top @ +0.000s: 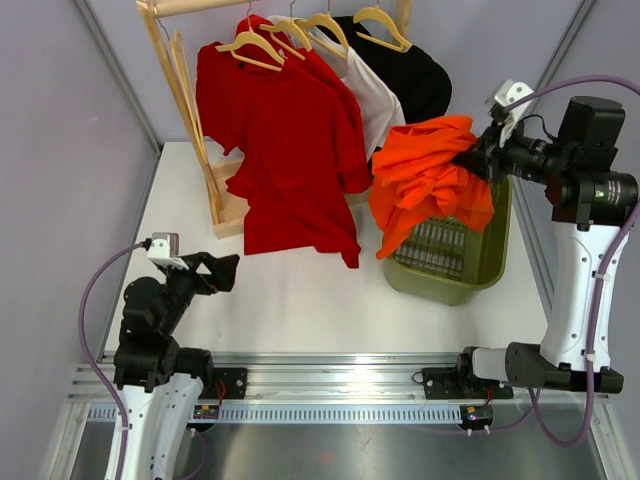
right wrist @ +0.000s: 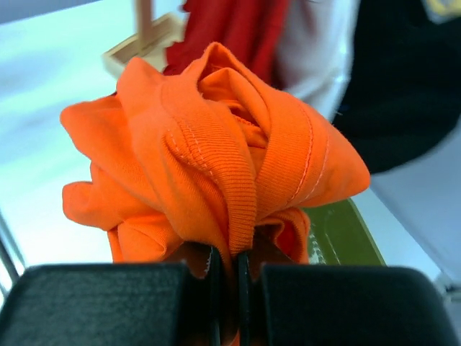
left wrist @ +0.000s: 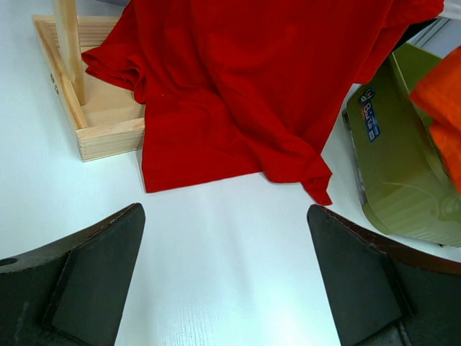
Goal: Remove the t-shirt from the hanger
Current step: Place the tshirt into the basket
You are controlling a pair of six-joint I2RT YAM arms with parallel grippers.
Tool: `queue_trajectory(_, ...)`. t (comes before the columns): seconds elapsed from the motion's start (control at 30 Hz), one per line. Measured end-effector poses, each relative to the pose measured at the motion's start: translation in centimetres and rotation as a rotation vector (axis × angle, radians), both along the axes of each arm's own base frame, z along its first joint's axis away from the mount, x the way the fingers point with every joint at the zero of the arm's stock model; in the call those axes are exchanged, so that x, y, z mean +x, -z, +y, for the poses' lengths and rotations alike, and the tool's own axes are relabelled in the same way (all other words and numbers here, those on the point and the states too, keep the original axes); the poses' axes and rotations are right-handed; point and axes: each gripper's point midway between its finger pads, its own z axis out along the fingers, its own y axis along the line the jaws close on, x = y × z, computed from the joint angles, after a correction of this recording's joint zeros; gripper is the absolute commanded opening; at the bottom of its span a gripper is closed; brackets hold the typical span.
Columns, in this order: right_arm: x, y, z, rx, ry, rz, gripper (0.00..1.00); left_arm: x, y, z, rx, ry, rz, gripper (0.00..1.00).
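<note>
The right gripper (right wrist: 227,288) is clamped tight on a bunched fold of the orange t-shirt (top: 430,180), its jaws pressed together with ribbed cloth pinched between them; the shirt is off any hanger and hangs in a crumpled mass from that grip, over the far left part of the green basket (top: 480,270), its lower folds draping at the basket's rim. Just to the left of it, on the wooden rack (top: 190,100), a red t-shirt (top: 290,150) hangs from a wooden hanger (top: 250,45), long enough that its hem pools on the white table (top: 300,300) beside the rack's base; behind it hang a white shirt (top: 375,95) and a black shirt (top: 415,75), the black one closest to the held orange cloth. The red shirt's sleeve comes near the orange bundle; whether they touch I cannot tell. The left gripper (left wrist: 225,238) is held well above the table's near left corner, its fingers spread wide apart and holding nothing, facing the red hem and the basket's side, well apart from both.
</note>
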Motion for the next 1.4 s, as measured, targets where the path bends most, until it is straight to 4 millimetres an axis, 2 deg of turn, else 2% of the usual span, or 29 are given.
queue_trajectory(0.17, 3.5, -0.1, -3.9, 0.073, 0.163, 0.035, 0.00, 0.0, 0.0, 0.0, 0.000, 0.001, 0.000, 0.99)
queue_trajectory(0.33, 6.1, 3.0, -6.1, 0.114, 0.233, 0.125, 0.00, 0.0, 0.0, -0.1, -0.001, 0.004, 0.000, 0.99)
queue_trajectory(0.6, 8.3, 12.8, -6.9, 0.151, 0.248, 0.369, 0.00, 0.0, 0.0, -0.1, -0.001, 0.005, -0.001, 0.99)
queue_trajectory(0.7, 8.8, 17.4, -7.0, 0.161, 0.251, 0.485, 0.00, 0.0, -0.1, -0.1, -0.001, 0.005, -0.002, 0.99)
queue_trajectory(0.93, 8.1, 27.3, -7.1, 0.151, 0.234, 0.729, 0.11, 0.0, 0.0, -0.1, -0.002, 0.008, -0.003, 0.99)
queue_trajectory(1.03, 7.4, 30.3, -7.3, 0.121, 0.218, 0.813, 0.23, 0.0, 0.2, -0.2, -0.002, 0.014, 0.000, 0.99)
queue_trajectory(1.17, 6.0, 32.7, -7.9, 0.047, 0.215, 0.870, 0.43, 0.0, 0.3, -0.3, -0.003, 0.019, 0.002, 0.99)
queue_trajectory(1.2, 5.7, 32.9, -8.1, 0.029, 0.214, 0.875, 0.55, 0.0, 0.3, -0.3, -0.003, 0.020, 0.002, 0.99)
queue_trajectory(1.3, 5.0, 33.1, -8.7, -0.029, 0.219, 0.873, 0.71, 0.0, 0.2, -0.4, -0.004, 0.022, 0.001, 0.99)
queue_trajectory(1.33, 4.8, 32.9, -8.9, -0.047, 0.221, 0.865, 0.84, 0.0, 0.2, -0.4, -0.004, 0.022, 0.000, 0.99)
queue_trajectory(1.4, 4.4, 32.0, -9.2, -0.074, 0.233, 0.847, 0.99, 0.0, 0.2, -0.4, -0.004, 0.023, -0.001, 0.99)
